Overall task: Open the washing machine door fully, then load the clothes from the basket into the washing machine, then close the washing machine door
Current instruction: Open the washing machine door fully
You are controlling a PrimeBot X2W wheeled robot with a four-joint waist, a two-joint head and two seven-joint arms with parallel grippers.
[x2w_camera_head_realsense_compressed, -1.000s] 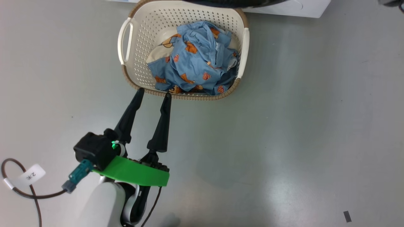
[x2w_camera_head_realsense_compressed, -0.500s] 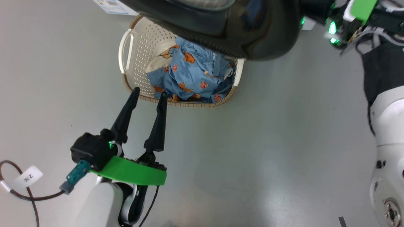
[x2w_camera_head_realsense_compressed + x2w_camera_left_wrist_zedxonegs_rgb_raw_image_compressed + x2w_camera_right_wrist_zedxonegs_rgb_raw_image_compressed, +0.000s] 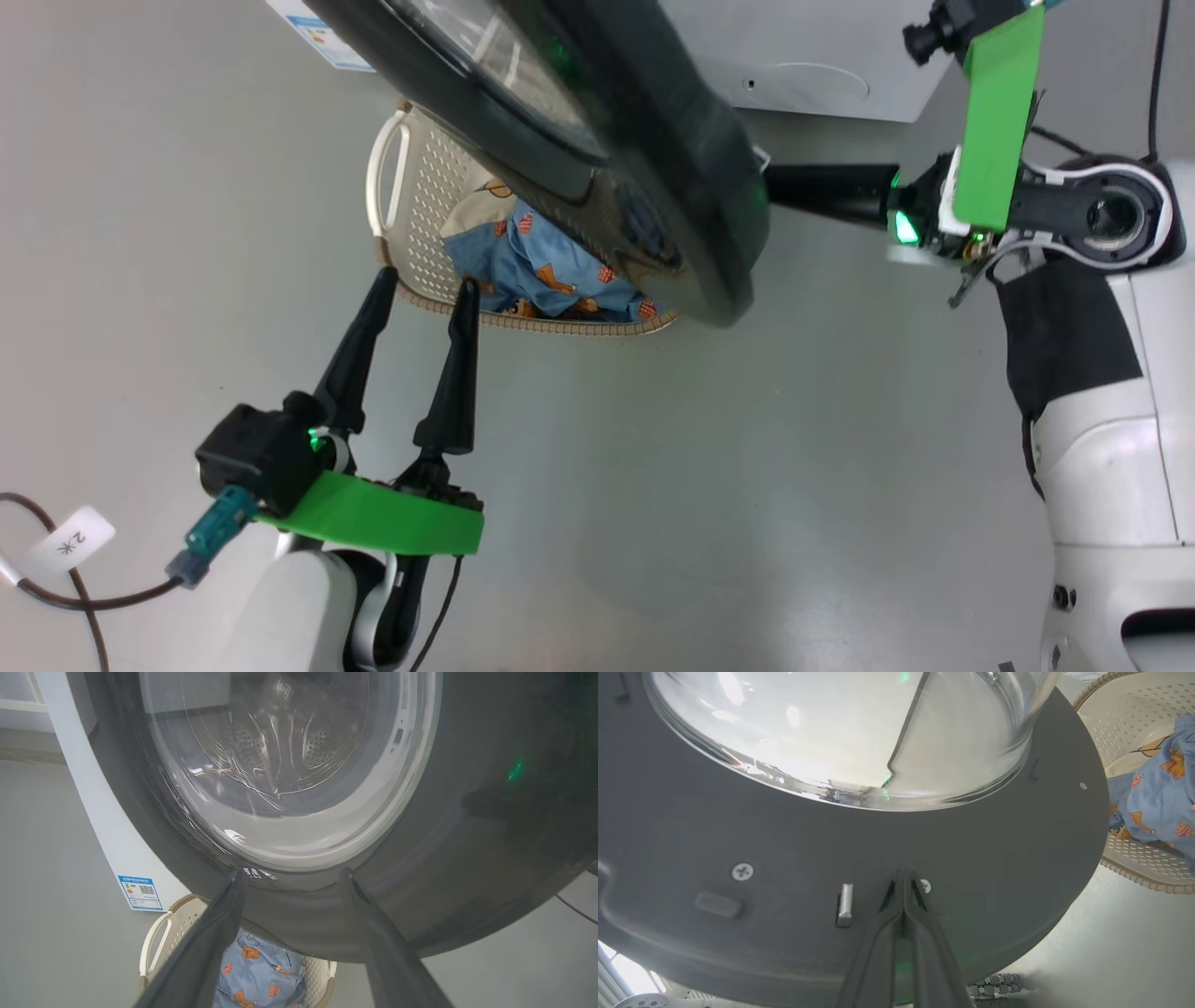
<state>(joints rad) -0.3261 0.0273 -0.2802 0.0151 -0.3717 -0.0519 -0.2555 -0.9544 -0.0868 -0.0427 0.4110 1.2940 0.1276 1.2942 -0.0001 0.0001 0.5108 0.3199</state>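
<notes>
Smooth grey floor (image 3: 747,467) — glossy round door (image 3: 653,187), perforated basket (image 3: 411,215).

The clothes (image 3: 546,271) lie in the basket (image 3: 415,205); the washing machine door (image 3: 653,187) hangs partly over it. The washing machine (image 3: 840,47) stands behind them.

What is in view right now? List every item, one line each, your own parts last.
washing machine door: one, glossy black rim with clear glass, swung out over the basket
washing machine: one, white, top of the head view
label: one, blue, low on the machine
basket: one, cream with brown rim, on the floor under the door
clothes: one pile, light blue with orange prints plus cream, in the basket
floor: one, grey
tagged cable: one, brown with white tag, lower left of the head view
left gripper: one, black, jaws open, tips beside the basket's near rim
right gripper: one, black, jaws shut, tips at the door's inner face
</notes>
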